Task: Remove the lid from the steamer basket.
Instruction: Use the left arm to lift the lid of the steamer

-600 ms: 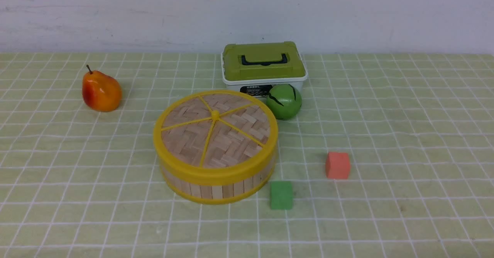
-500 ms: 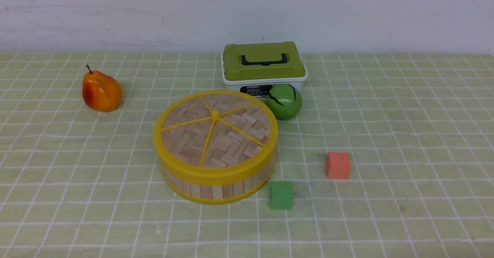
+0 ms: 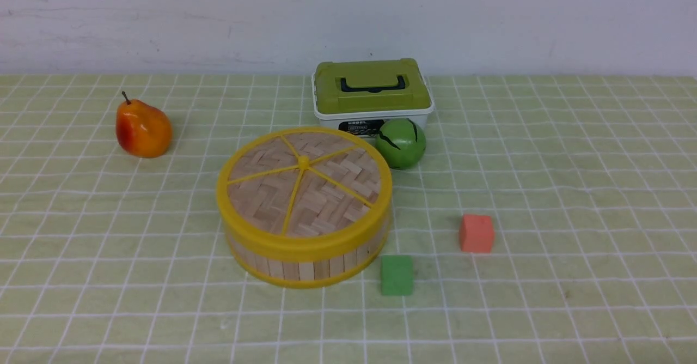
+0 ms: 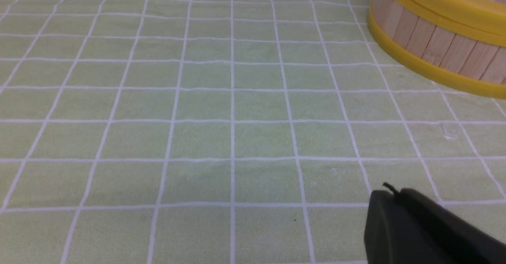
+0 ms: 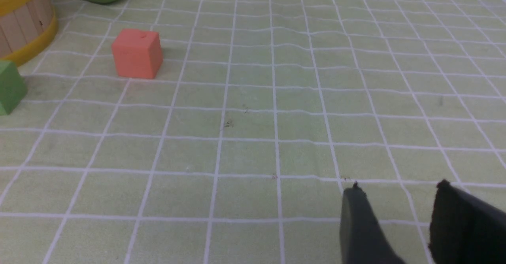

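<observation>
Lid (image 3: 304,181) seated on steamer basket (image 3: 305,266), mid-counter, per front view. Seen only in wrist views: right gripper (image 5: 398,191) with fingers apart, empty; left gripper (image 4: 399,216) with fingers closed, empty.

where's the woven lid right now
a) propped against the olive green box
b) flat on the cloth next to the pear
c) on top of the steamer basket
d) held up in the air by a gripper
c: the lid lies flat on the steamer basket, its yellow rim seated right above the slat wall.
</observation>
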{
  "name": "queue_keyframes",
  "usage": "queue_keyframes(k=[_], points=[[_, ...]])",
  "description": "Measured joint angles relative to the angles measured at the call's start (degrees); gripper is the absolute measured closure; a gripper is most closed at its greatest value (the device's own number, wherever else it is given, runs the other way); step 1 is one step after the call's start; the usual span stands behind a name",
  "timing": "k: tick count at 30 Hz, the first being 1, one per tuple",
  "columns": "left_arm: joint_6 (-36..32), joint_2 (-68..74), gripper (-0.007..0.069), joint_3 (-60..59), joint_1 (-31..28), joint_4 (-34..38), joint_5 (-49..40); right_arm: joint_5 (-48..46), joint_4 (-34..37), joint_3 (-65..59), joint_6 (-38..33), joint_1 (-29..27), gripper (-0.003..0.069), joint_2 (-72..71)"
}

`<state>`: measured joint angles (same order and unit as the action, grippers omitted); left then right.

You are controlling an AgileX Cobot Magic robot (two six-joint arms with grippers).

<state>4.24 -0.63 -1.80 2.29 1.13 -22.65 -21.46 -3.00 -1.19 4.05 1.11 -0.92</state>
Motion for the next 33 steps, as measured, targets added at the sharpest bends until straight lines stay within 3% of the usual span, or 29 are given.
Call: queue_keyframes(k=[25, 30, 33], points=[[0.0, 0.0, 0.059, 0.0, 0.0, 0.4, 2.5, 0.0, 0.0, 0.0, 0.0, 0.0, 0.0418, 0.0], [0.0, 0.0, 0.0585, 0.0, 0.0, 0.4, 9.8, 0.0, 0.0, 0.0, 0.0, 0.0, 0.0418, 0.0], [0.0, 0.0, 0.0584, 0.0, 0.0, 0.4, 20.3, 0.0, 0.0, 0.0, 0.0, 0.0, 0.0418, 0.0]])
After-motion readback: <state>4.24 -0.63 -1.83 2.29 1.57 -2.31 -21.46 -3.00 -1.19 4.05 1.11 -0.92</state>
